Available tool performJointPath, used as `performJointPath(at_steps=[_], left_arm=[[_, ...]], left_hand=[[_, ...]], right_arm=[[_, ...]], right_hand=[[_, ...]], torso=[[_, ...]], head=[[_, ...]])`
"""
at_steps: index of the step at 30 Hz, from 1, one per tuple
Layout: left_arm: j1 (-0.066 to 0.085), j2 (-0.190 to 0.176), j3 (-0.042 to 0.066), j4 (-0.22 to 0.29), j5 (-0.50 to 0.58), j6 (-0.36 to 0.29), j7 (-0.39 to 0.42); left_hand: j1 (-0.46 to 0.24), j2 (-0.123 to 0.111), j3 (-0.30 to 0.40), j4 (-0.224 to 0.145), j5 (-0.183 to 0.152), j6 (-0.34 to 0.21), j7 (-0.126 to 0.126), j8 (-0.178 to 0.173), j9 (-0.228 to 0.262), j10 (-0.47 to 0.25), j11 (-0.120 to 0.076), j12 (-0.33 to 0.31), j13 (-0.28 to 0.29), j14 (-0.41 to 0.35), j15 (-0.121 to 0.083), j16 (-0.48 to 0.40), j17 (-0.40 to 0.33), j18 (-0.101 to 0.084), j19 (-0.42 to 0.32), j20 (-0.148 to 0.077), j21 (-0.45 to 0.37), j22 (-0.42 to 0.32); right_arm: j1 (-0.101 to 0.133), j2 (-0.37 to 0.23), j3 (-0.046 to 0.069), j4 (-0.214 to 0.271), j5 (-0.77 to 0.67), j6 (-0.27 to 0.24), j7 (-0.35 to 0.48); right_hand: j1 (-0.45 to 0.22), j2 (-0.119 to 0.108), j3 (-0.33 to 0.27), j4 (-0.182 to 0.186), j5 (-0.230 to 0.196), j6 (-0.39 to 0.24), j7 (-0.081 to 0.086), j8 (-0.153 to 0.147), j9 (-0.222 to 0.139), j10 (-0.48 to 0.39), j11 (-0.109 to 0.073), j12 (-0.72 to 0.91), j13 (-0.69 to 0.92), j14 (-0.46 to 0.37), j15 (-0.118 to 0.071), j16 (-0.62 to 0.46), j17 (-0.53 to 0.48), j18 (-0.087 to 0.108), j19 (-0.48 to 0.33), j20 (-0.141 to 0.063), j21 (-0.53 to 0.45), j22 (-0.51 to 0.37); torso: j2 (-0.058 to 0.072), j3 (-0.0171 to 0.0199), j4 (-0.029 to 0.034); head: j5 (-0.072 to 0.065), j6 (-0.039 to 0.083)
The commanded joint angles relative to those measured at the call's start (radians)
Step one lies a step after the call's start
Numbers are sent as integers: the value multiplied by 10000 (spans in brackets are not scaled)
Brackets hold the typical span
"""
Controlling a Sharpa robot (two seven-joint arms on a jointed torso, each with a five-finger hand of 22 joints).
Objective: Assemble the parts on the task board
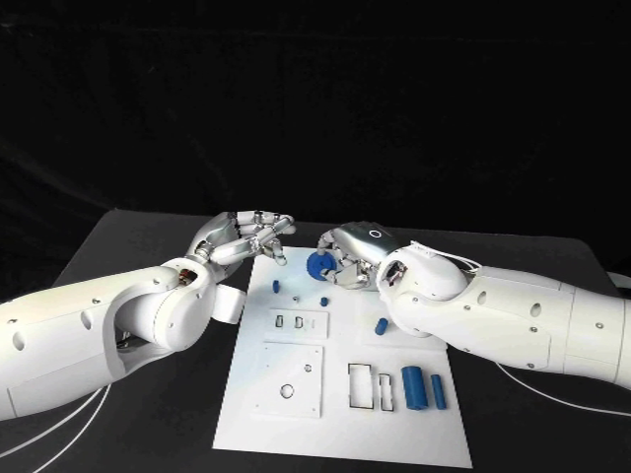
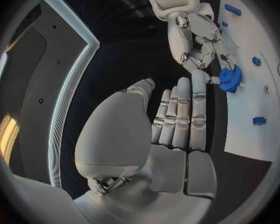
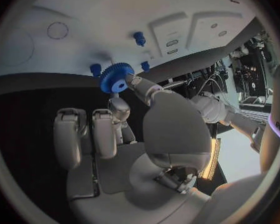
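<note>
The right hand (image 1: pixel 347 258) pinches the blue gear (image 1: pixel 317 265) over the white board's (image 1: pixel 259 434) far edge, while the left hand (image 1: pixel 248 236), holding nothing, hovers just left of it.

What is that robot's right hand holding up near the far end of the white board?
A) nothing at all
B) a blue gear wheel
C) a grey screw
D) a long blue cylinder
B: the right hand pinches a toothed blue gear between its fingertips, just above the far edge of the task board; the left hand holds nothing.
</note>
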Motion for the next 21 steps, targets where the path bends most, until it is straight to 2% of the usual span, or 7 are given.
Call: performJointPath(at_steps=[1,4,10,15,17,21], left_arm=[[9,22,9,41,35,144,75],[9,22,10,56,35,141,80],[10,15,10,71,35,128,86],[11,5,10,85,35,114,88],[11,4,11,94,35,111,88],[12,1,11,101,35,108,86]], left_hand=[[-15,92,-28,-17,-41,-58,-16,40,8,-70,-4,67,17,-59,19,35,12,48,-80,-21,52,8],[-17,93,-29,-17,-42,-60,-16,40,9,-72,-3,70,17,-61,20,36,12,48,-84,-20,56,10],[-17,93,-29,-17,-42,-60,-16,40,9,-72,-3,70,17,-61,20,36,12,48,-84,-20,56,10],[-16,95,-29,-19,-42,-63,-17,42,11,-78,-3,75,17,-65,21,39,11,48,-91,-19,63,13],[-16,95,-29,-19,-42,-63,-17,42,11,-78,-3,75,17,-65,21,39,11,48,-91,-19,63,13],[-16,95,-29,-19,-42,-63,-17,42,11,-78,-3,75,17,-65,21,39,11,48,-91,-19,63,13]], right_arm=[[-40,140,-5,-134,-272,72,-217],[-71,278,-10,-260,-295,137,-252],[-107,460,-24,-423,-332,308,-304],[-127,551,-37,-550,-363,461,-344],[-133,581,-43,-602,-369,549,-366],[-151,631,-50,-710,-394,738,-466]], right_hand=[[-65,-11,68,27,54,32,-76,27,464,48,40,24,-2,508,-66,46,-10,-157,108,-24,19,1226],[-65,-11,68,27,54,32,-76,27,464,48,40,24,-2,508,-66,46,-10,-157,108,-24,19,1226],[-85,-17,79,38,44,-5,-63,-2,465,38,51,16,-7,507,-57,46,-8,-155,100,-20,11,1216],[-90,-25,94,37,27,-40,-50,-29,465,24,60,6,-14,506,-49,45,-10,-150,86,-15,-1,1199],[-103,-35,99,42,9,-66,-39,-51,465,15,70,0,-17,503,-42,40,-20,-146,74,-11,-13,1183],[-122,-58,109,46,-43,-115,-18,-93,467,-26,89,-30,-48,494,-26,23,-58,-132,37,1,-49,1134]], torso=[[5,-10,8],[8,-20,13],[3,-4,9],[-11,-4,-5],[-10,-9,-7],[-13,3,-2]], head=[[31,-20],[9,-28],[-7,-96],[-6,-153],[-43,-219],[-79,-241]])
